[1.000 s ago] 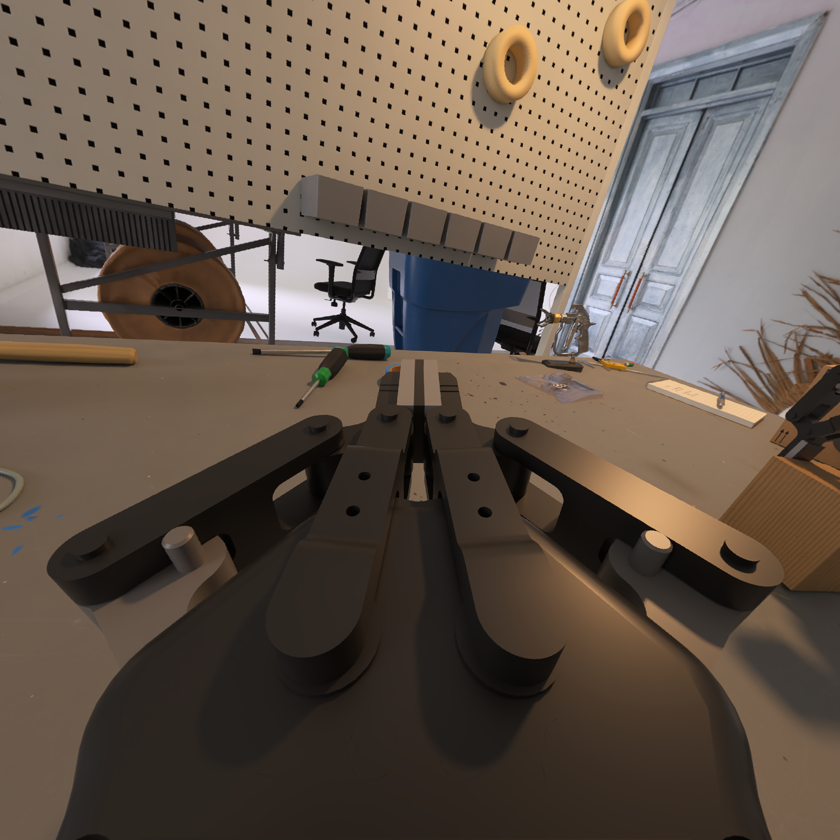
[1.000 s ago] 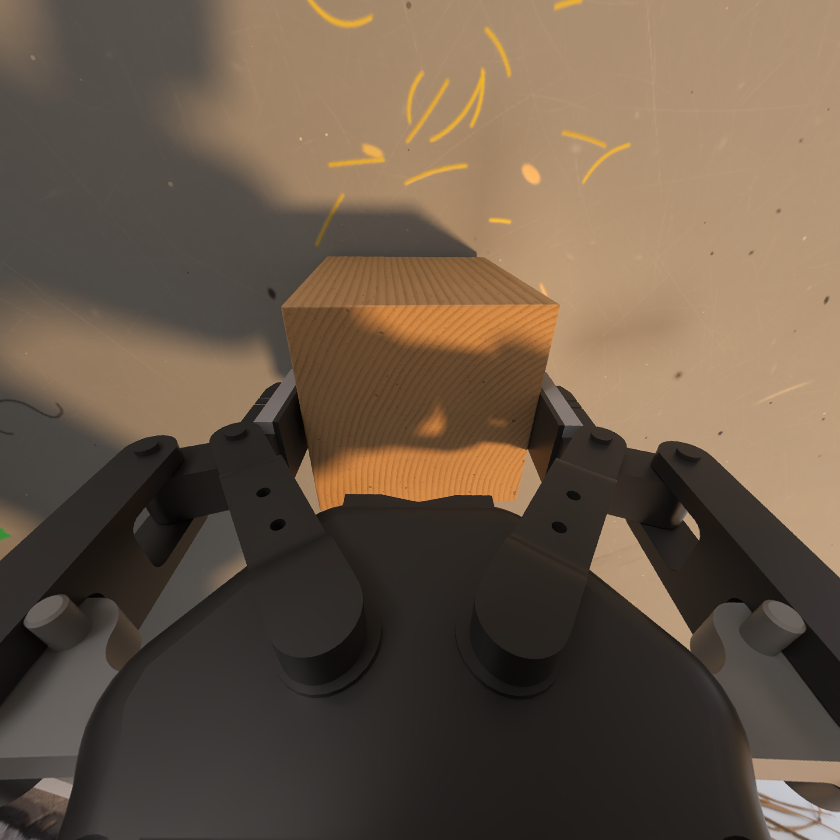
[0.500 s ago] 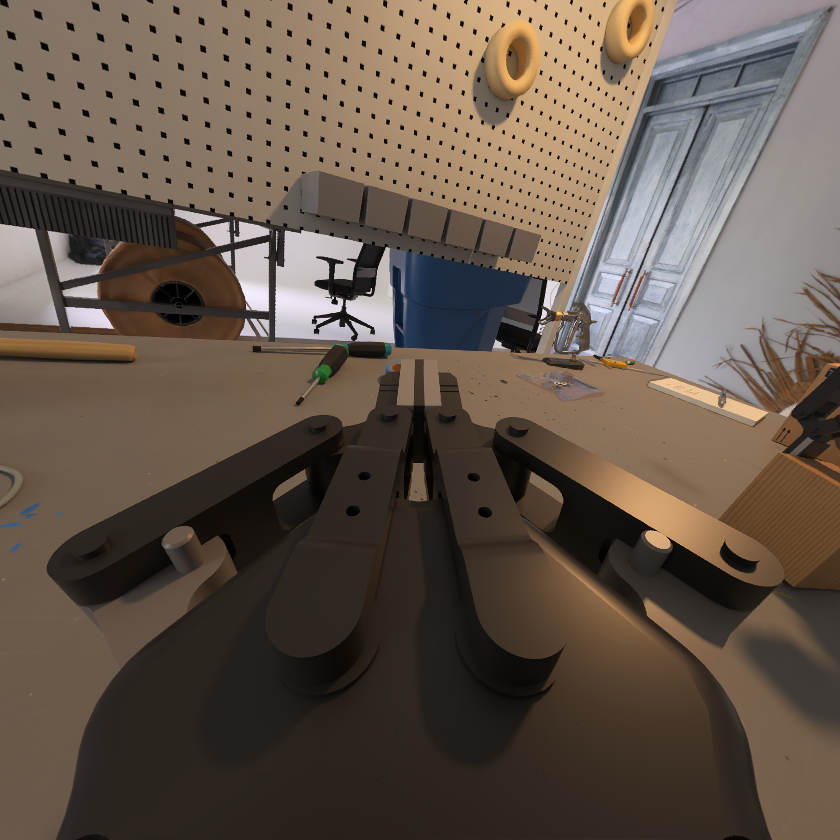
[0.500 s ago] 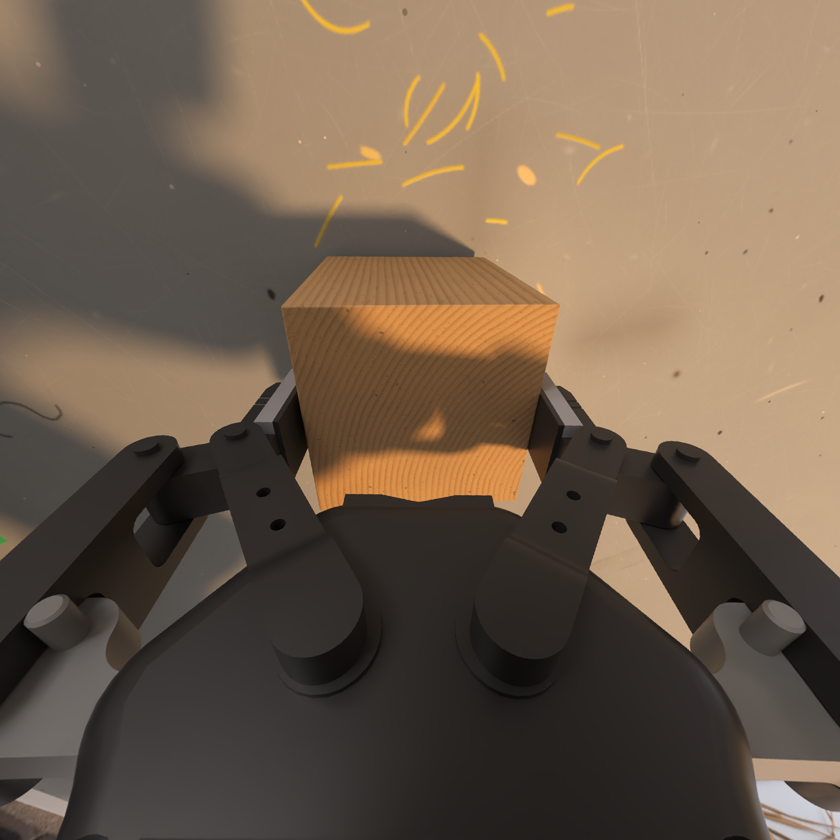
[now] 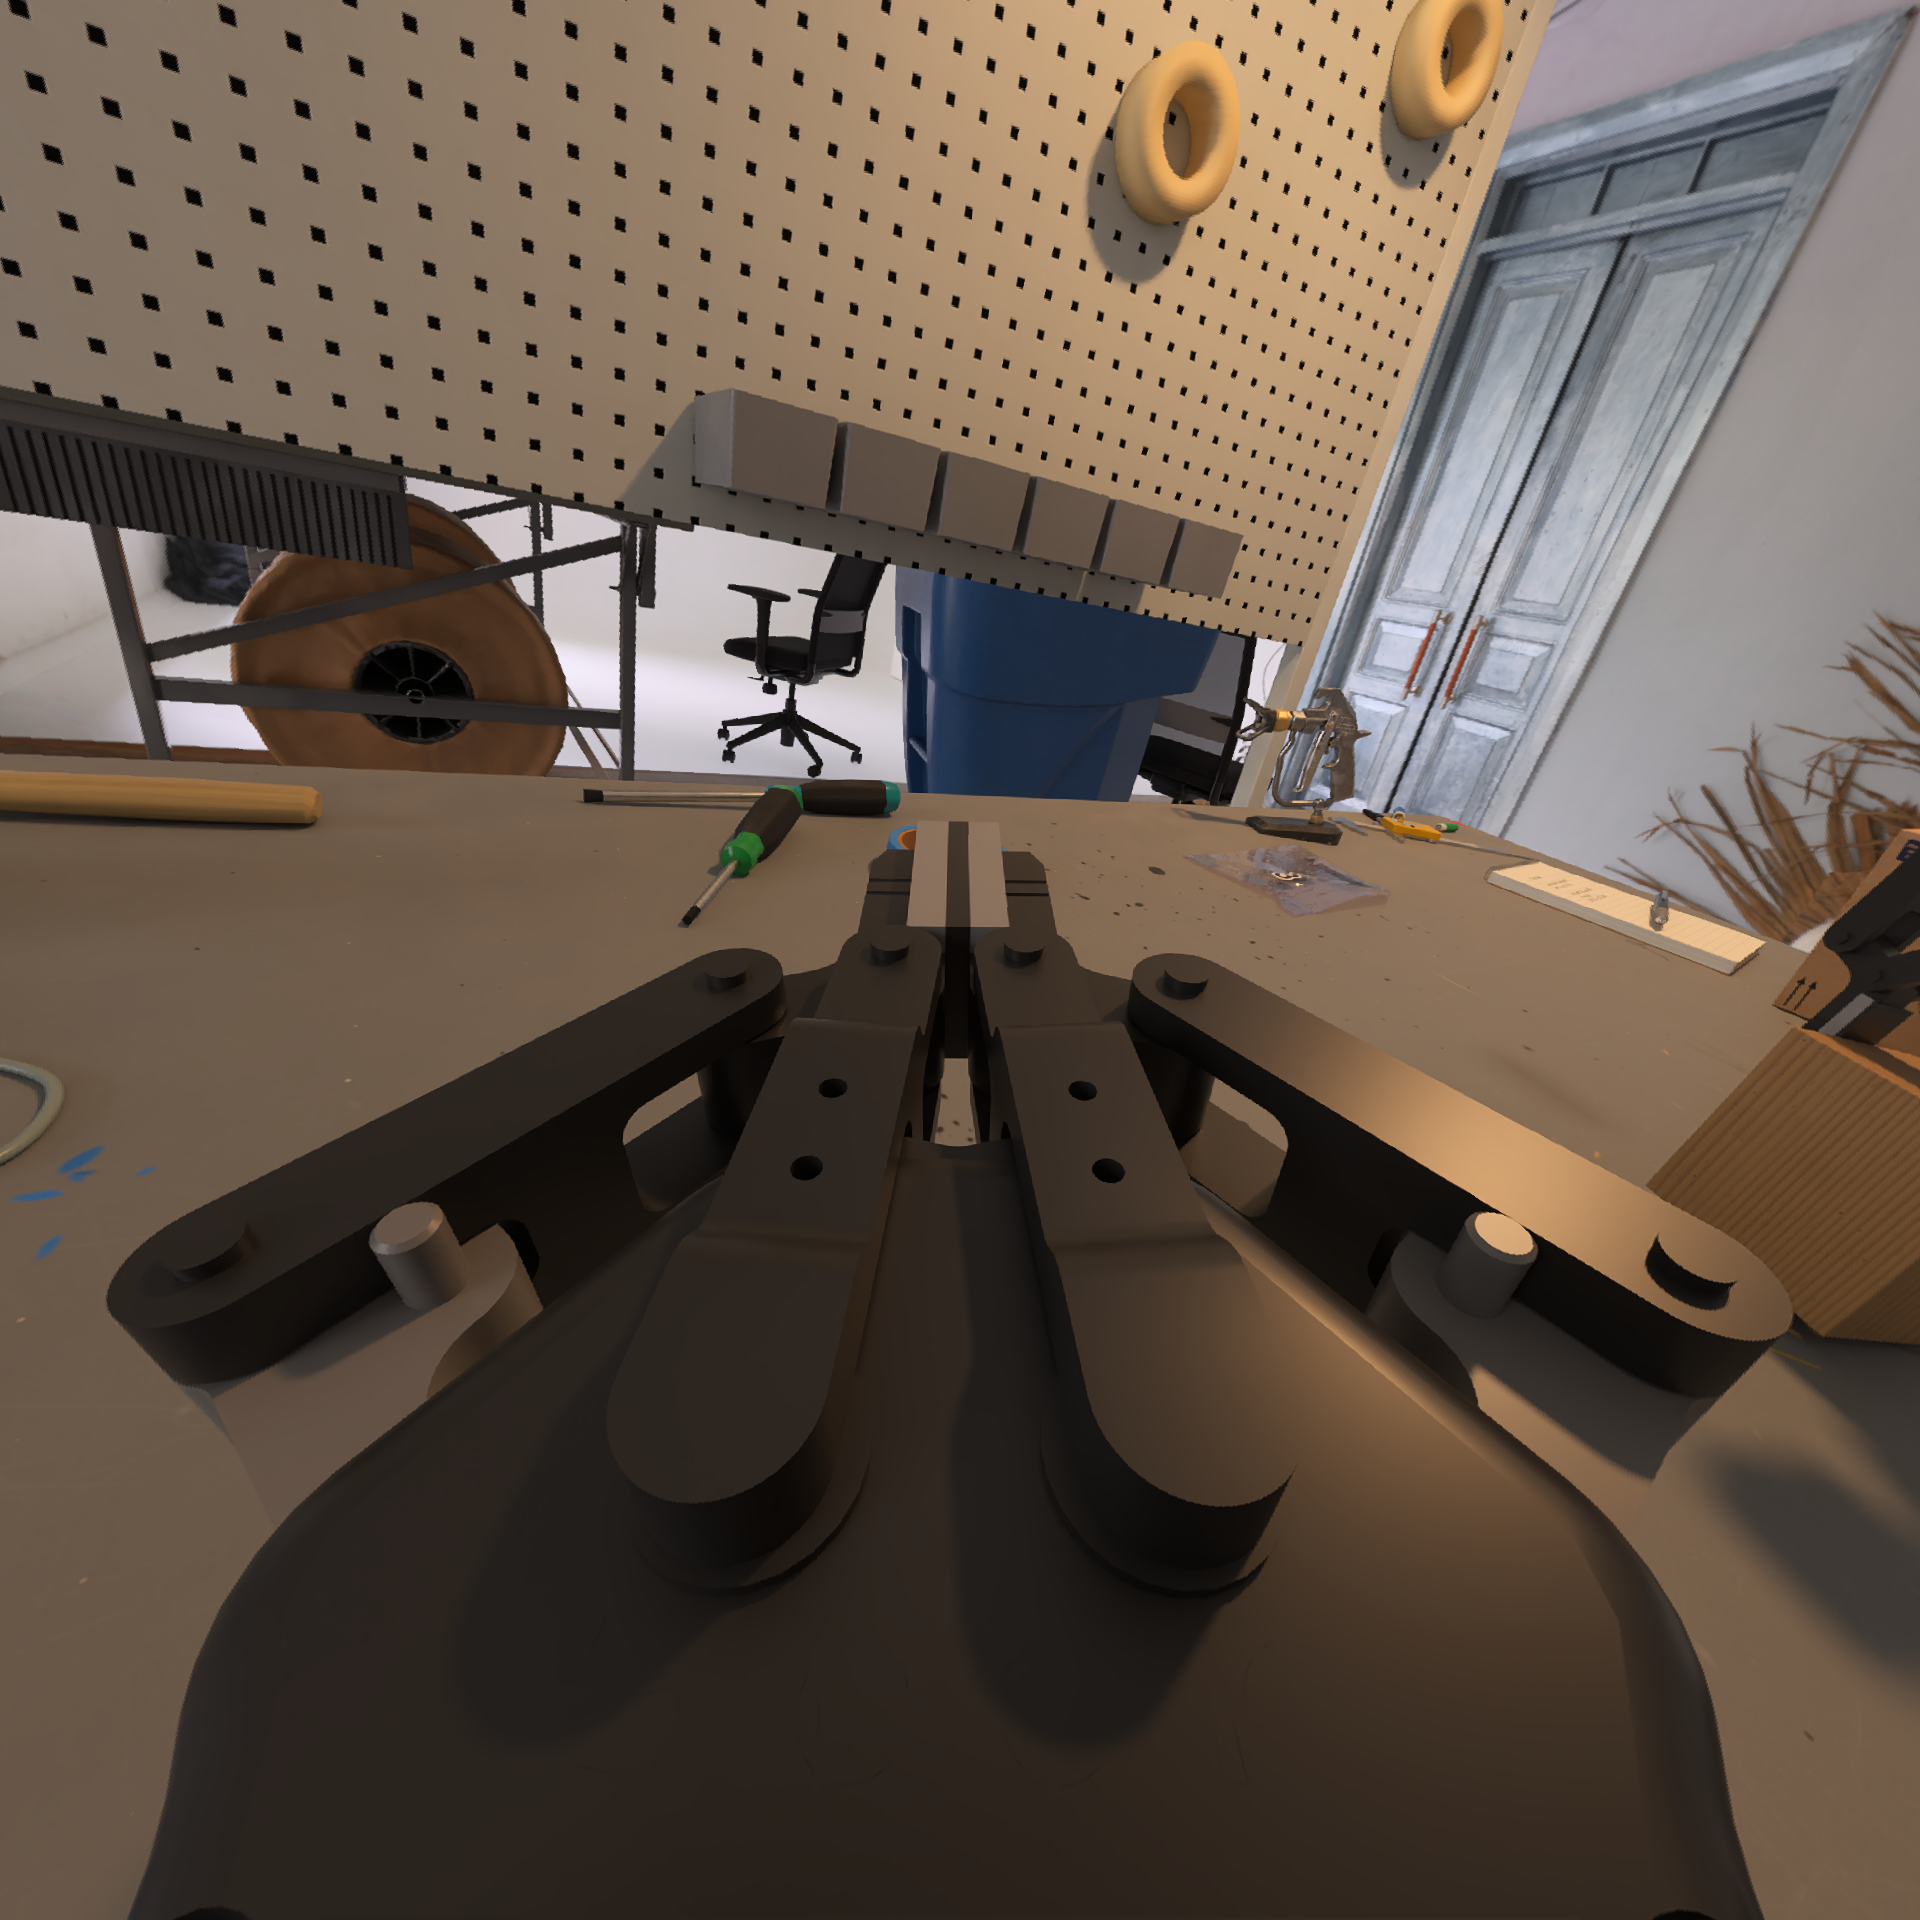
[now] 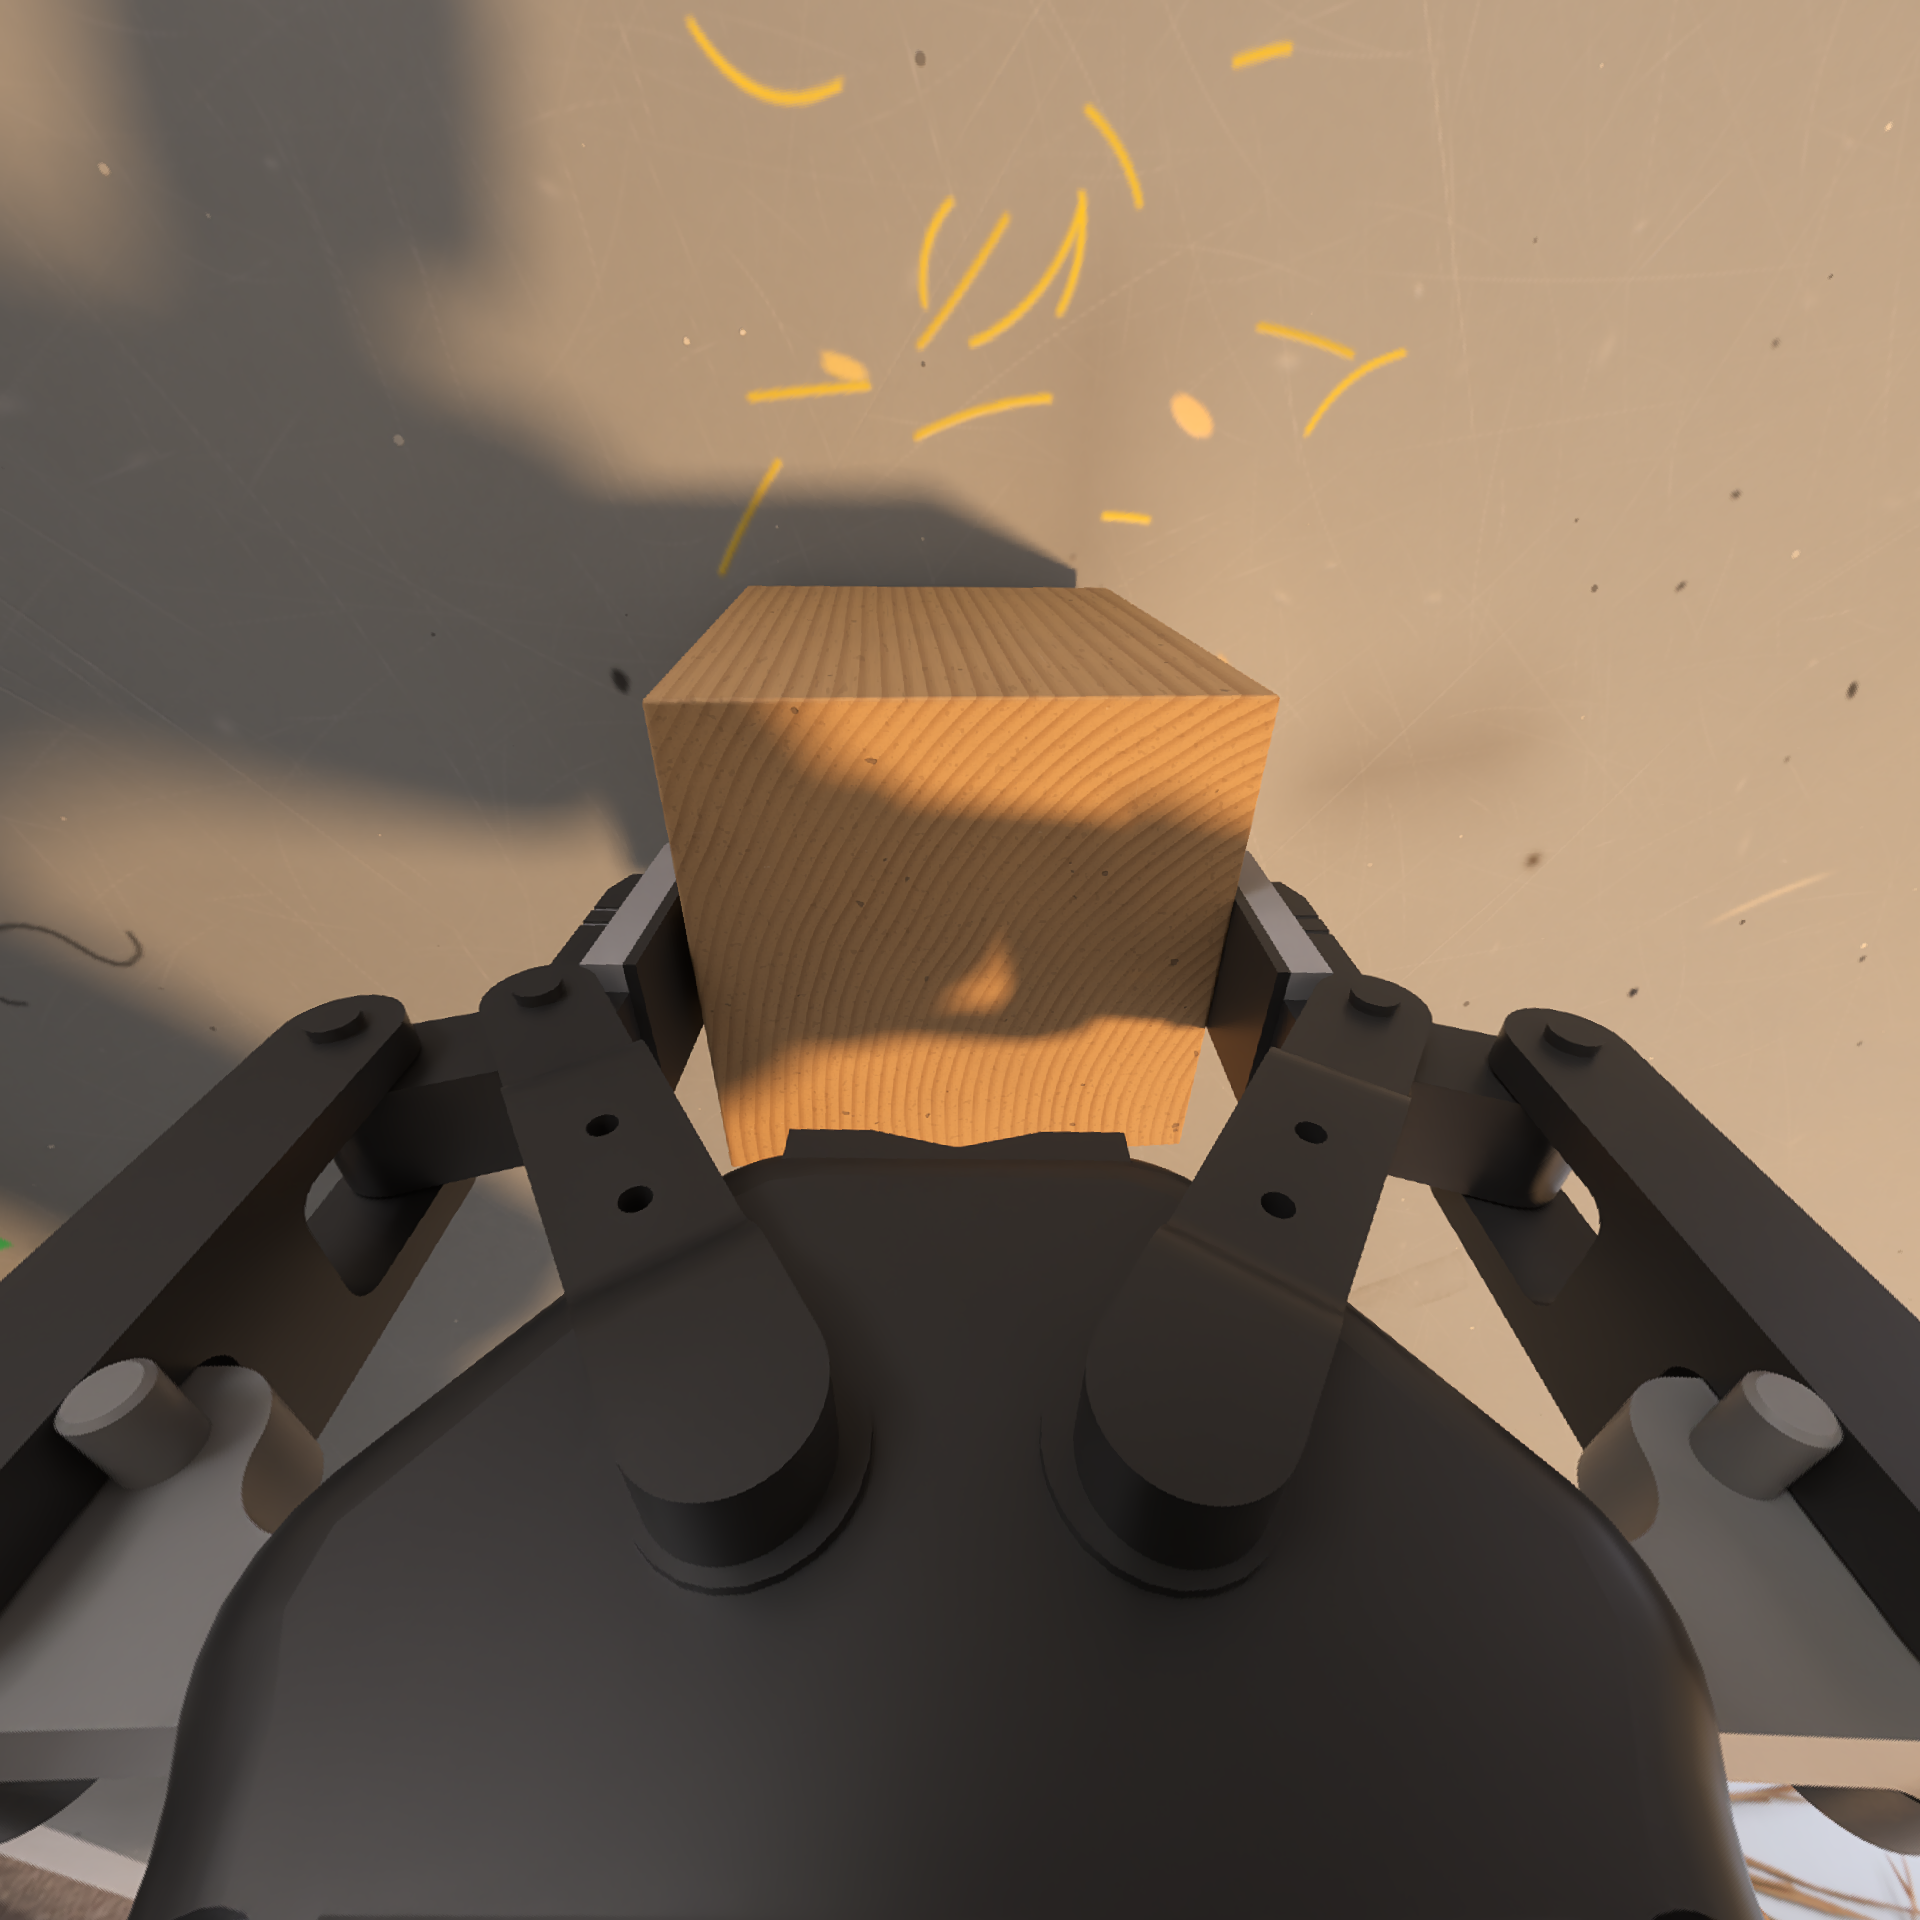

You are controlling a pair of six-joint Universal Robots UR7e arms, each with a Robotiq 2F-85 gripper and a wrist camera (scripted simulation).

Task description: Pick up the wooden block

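Observation:
The wooden block [image 6: 966,790] is a light brown cube with visible grain. My right gripper [image 6: 956,912] is shut on it, with one pad pressed on its left face and one on its right face. The brown worktop [image 6: 1558,623] lies behind it. The block also shows at the right edge of the left wrist view [image 5: 1808,1174], with the right gripper's fingers [image 5: 1870,966] on top of it. My left gripper [image 5: 957,873] is shut and empty, low over the worktop [image 5: 364,987].
Two green-handled screwdrivers [image 5: 764,831], a wooden handle [image 5: 156,800], a clear bag [image 5: 1288,883], a notepad [image 5: 1621,914] and a spray gun [image 5: 1309,758] lie at the far side of the worktop. A pegboard [image 5: 623,260] rises behind. Yellow streaks [image 6: 987,281] mark the worktop.
In the right wrist view the yellow streaks have drifted slightly toward the block, so the right gripper has shifted a little with the block held. The left gripper has moved very slightly.

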